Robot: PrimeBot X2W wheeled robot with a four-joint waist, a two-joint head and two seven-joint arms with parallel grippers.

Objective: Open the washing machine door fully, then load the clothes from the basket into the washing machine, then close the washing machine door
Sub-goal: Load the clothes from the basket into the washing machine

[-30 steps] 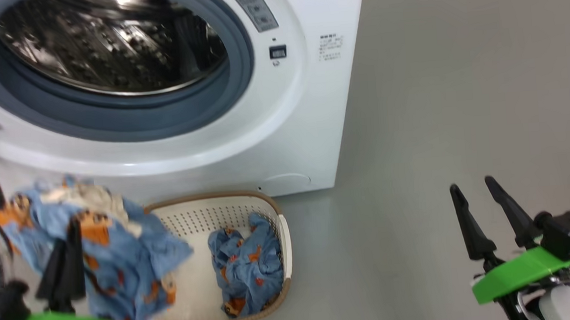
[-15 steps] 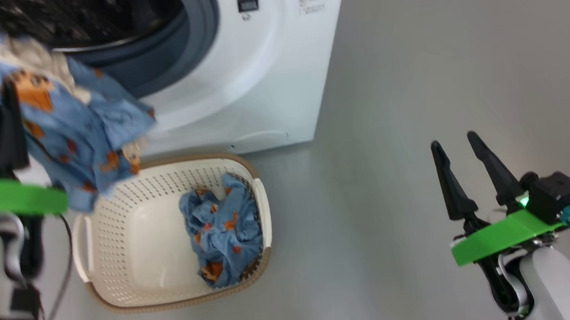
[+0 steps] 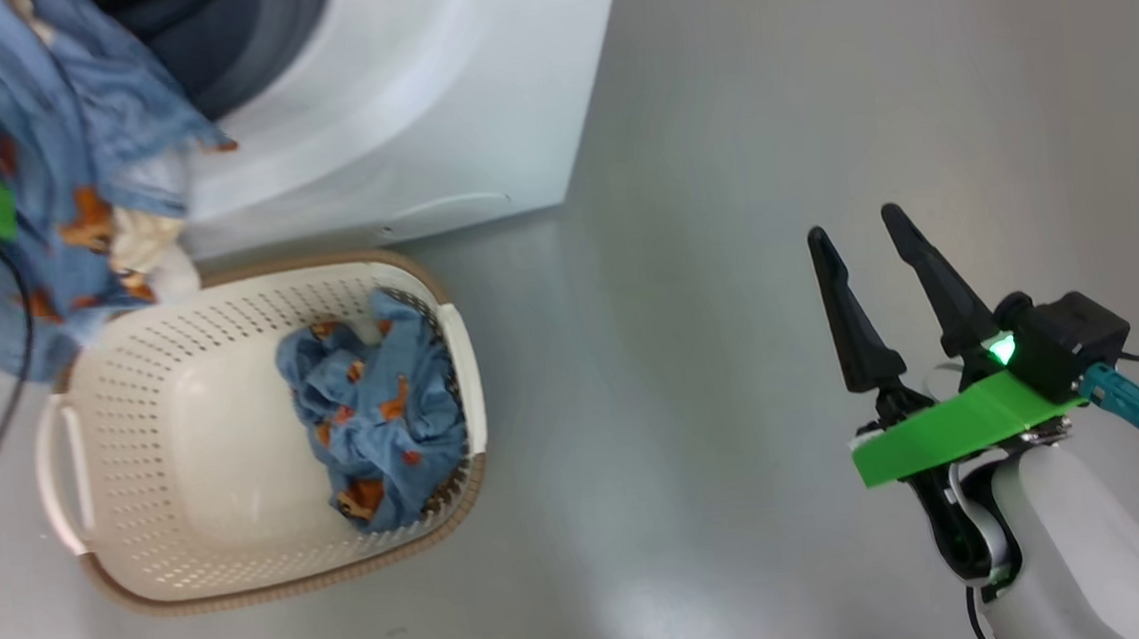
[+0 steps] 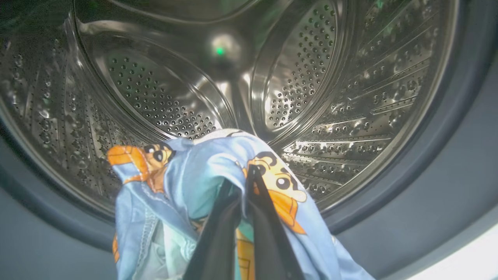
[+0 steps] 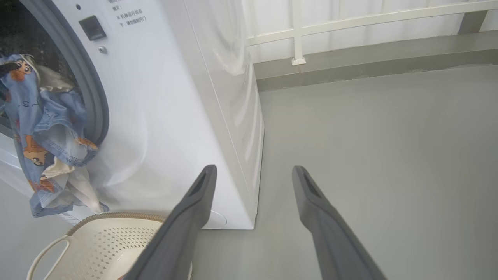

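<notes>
The white washing machine (image 3: 414, 100) stands open, and its steel drum (image 4: 295, 77) faces my left gripper. My left gripper (image 4: 241, 177) is shut on a light blue garment with orange figures (image 4: 186, 182). It holds the garment at the drum's mouth, where the cloth hangs over the grey gasket (image 5: 42, 128). Another piece of the clothes (image 3: 376, 413) lies in the cream basket (image 3: 247, 588) on the floor in front of the machine. My right gripper (image 3: 853, 221) is open over bare floor to the right, holding nothing. The washing machine door is out of view.
Grey floor (image 3: 718, 149) stretches to the right of the machine. A white railing (image 5: 350, 23) and a low kerb run along the far side. The basket's near handle (image 5: 46, 252) sits well left of my right gripper's fingers (image 5: 186, 217).
My left gripper has carried the blue garment from beside the basket over to the drum opening. The head camera has swung, shifting the whole picture. The right gripper stays open.
</notes>
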